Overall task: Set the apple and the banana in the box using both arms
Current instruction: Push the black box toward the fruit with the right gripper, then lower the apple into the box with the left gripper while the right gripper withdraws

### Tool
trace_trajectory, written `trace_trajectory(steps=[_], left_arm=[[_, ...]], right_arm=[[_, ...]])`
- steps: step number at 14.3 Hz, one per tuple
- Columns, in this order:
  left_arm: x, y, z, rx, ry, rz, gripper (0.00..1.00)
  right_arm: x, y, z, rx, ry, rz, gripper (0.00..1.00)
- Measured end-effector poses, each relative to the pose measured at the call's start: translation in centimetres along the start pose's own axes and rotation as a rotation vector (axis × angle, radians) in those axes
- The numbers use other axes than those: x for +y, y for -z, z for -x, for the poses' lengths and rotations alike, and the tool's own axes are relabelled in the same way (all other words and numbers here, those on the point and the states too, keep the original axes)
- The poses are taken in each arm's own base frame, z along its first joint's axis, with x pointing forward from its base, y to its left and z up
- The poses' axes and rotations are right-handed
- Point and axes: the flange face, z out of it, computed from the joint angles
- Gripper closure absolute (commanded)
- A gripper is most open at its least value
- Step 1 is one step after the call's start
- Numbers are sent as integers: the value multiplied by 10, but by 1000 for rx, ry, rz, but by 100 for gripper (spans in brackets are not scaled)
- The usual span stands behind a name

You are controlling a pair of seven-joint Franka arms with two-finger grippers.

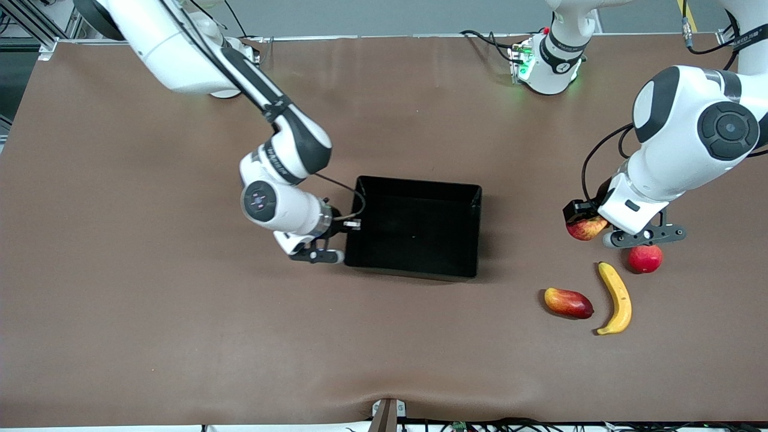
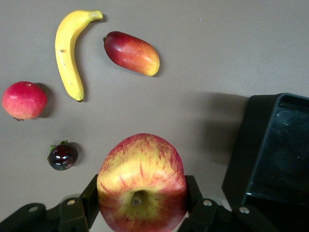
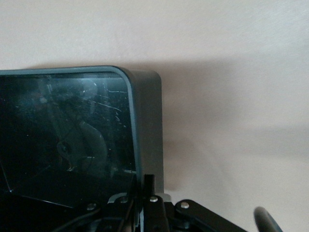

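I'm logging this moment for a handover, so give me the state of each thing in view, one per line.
apple: held in the left claw, off the table.
left claw: shut on the apple.
right claw: shut on the box's wall.
box: upright, empty.
banana: lying on the table, untouched.
mango-like fruit: lying beside the banana.
round red fruit: resting on the table.
small dark fruit: resting on the table.

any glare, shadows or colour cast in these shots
Front view: even light, soft shadow beside the box. Left wrist view: sharp, the apple casts little shadow, the box wall shades the table. Right wrist view: warm pinkish cast, scratches and reflections glint on the box floor.
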Motion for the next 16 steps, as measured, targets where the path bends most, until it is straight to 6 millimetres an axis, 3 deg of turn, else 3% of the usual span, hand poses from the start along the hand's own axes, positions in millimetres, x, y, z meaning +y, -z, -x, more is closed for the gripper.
trace_trajectory(steps=[1,2,5,7,9,12,14,16], left_arm=[[4,-2,3,-13,4,1,100],[8,-5,6,-33,21,10,100],[34,-19,21,-87,57,43,100],[69,-30,38,-117,62,41,100],[112,-48,57,-153,30,39,100],[177,-89,83,-188,-25,50,100],[205,-124,94,-217,-55,61,100],[220,-155,96,-229,-65,73,100]], right_arm=[[-3,-6,3,-2,7,6,80],[-4,-9,4,-2,11,11,1],[-4,5,-10,45,35,17,0],[0,33,-27,80,55,51,0],[14,74,-49,68,28,73,0],[55,149,-79,35,-47,93,0],[91,190,-94,29,-100,96,0],[118,232,-98,49,-138,92,0]])
